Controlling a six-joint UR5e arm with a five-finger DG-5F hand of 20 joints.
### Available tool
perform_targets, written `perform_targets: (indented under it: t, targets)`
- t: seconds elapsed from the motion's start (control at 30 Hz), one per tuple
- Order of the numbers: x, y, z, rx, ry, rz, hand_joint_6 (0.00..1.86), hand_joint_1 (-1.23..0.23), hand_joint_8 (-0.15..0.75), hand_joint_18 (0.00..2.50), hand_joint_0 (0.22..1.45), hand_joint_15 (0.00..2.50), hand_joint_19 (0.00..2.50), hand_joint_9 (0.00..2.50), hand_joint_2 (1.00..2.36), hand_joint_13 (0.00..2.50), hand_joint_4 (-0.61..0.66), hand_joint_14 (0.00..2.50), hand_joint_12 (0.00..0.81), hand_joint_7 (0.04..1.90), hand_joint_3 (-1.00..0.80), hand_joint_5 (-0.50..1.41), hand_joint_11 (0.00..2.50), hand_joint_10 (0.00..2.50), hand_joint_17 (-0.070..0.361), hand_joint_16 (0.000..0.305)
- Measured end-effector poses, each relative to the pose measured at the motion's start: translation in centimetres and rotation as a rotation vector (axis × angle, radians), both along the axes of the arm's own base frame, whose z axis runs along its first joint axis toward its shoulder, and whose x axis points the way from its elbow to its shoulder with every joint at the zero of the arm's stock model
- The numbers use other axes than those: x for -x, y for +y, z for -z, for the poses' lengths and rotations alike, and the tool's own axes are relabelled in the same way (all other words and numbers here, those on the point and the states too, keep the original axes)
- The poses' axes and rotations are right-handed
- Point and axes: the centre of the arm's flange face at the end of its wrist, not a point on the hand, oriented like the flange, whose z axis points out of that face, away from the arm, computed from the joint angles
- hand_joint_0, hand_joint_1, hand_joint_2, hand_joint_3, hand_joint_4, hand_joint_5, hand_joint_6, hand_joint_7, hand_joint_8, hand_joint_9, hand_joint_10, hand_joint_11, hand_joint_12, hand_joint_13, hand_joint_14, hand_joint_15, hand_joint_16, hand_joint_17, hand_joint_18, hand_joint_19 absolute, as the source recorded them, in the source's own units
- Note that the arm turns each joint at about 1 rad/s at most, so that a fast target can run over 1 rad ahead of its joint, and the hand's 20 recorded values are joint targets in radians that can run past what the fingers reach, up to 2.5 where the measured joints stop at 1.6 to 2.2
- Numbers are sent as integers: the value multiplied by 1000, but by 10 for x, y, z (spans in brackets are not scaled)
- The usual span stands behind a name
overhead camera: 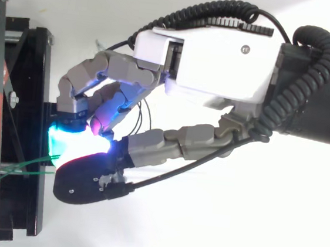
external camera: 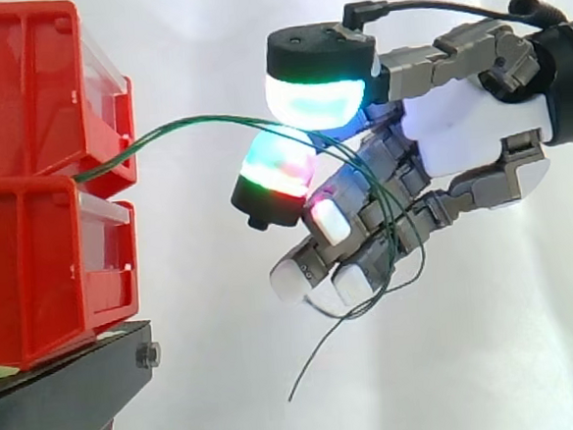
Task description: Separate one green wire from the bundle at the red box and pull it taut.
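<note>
Hand (external camera: 467,128): fingers (external camera: 313,100) pinch the thin green wire (external camera: 192,122), right of the red plastic box (external camera: 25,125).
Why: so you can pull it taut — it bows now.

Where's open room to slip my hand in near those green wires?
Free: below the green wires, between the red bins and the hand; also above the wires, beside the upper bin. Crowded: at the hand, which pinches the wires, their loops draped over its fingers and dangling below.
</note>
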Motion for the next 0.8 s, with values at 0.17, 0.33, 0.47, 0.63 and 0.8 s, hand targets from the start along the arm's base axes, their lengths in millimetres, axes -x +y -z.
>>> perform_targets:
  t: [0.17,0.33,0.47,0.63,0.8]
  targets:
    - [0,1,0,-1,0,-5,907,-794,297,729,608,273,349,849,1016,691,143,9,331,990,-261,-202,716,15,113,50]
    - [0,3,1,-1,2,-9,906,-838,293,735,631,270,340,851,1010,697,149,9,325,965,-360,-201,716,15,112,50]
    - [1,2,3,-6,6,-9,901,-831,293,744,623,278,346,857,1003,702,164,10,323,1000,-461,-192,722,15,111,49]
    - [2,2,7,-12,12,-12,895,-721,300,746,563,288,356,887,1001,711,186,10,330,1030,-483,-180,708,15,113,50]
    - [3,3,11,-20,20,-21,889,-593,304,739,573,290,366,893,1007,711,185,10,332,1063,-422,-170,710,15,112,50]
